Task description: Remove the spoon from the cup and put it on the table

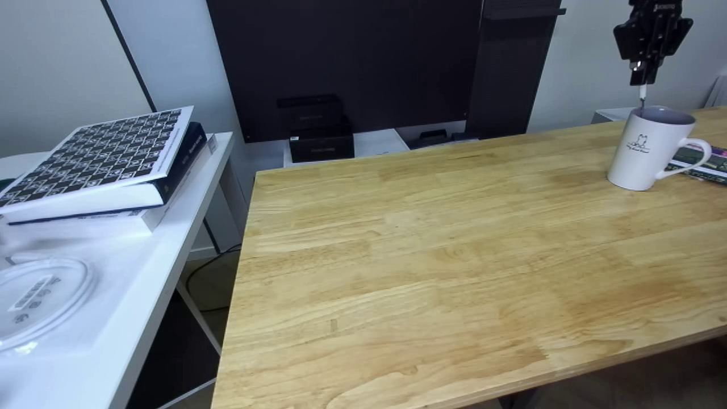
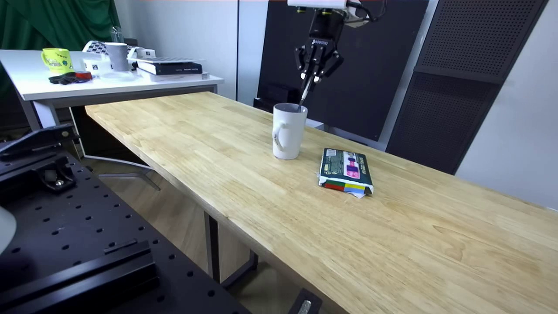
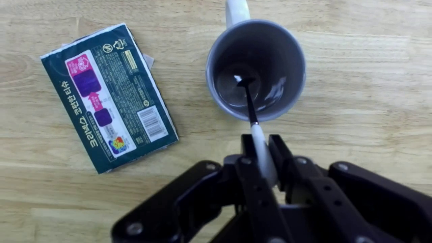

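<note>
Clear above cup rim, end effector

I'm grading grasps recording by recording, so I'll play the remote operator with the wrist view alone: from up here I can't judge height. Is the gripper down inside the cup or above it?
Observer: Above. In both exterior views the gripper is higher than the cup, with a visible gap between the two.
Operator: And what it holds, upright or leaning?
Observer: Leaning: in an exterior view the spoon slants up toward the right of the picture from the cup's opening.
Operator: Anything bright elsewhere?
Observer: Yes, a yellow-green mug on a white table, in an exterior view.
</note>
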Robot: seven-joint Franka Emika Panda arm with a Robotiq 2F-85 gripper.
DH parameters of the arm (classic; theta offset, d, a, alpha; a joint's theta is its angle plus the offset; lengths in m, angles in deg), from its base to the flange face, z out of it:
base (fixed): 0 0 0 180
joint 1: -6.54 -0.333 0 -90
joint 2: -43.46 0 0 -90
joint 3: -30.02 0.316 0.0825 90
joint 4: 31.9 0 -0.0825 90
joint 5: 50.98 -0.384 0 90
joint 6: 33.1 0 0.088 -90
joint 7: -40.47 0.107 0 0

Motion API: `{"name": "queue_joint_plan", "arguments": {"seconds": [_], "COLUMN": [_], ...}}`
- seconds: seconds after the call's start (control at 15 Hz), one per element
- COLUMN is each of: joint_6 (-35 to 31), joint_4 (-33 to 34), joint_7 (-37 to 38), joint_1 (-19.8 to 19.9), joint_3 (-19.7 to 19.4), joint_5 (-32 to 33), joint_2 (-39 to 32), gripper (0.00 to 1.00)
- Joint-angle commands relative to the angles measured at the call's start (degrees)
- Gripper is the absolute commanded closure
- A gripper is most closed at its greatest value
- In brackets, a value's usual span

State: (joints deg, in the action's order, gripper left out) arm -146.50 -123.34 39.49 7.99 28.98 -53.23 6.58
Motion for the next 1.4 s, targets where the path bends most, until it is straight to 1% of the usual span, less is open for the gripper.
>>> {"name": "queue_joint_plan", "arguments": {"seconds": [0.0, 0.33, 0.53, 0.67, 1.0, 1.33], "joint_6": [4.22, 12.25, 16.14, 17.53, 15.66, 14.76], "joint_4": [3.57, 8.94, 11.22, 11.89, 10.81, 11.76], "joint_7": [1.55, 0.54, -0.85, -1.63, -3.65, -7.08], "joint_1": [-1.08, -1.97, -2.51, -2.93, -4.04, -4.83], "joint_3": [0.26, 1.19, 2.06, 2.76, 4.34, 6.08], "joint_5": [0.7, 0.36, 0.28, 0.12, -0.14, -0.38], "joint_2": [2.62, 5.95, 7.27, 6.92, 3.02, -4.46], "gripper": [0.96, 0.96, 0.96, 0.96, 0.96, 0.96]}}
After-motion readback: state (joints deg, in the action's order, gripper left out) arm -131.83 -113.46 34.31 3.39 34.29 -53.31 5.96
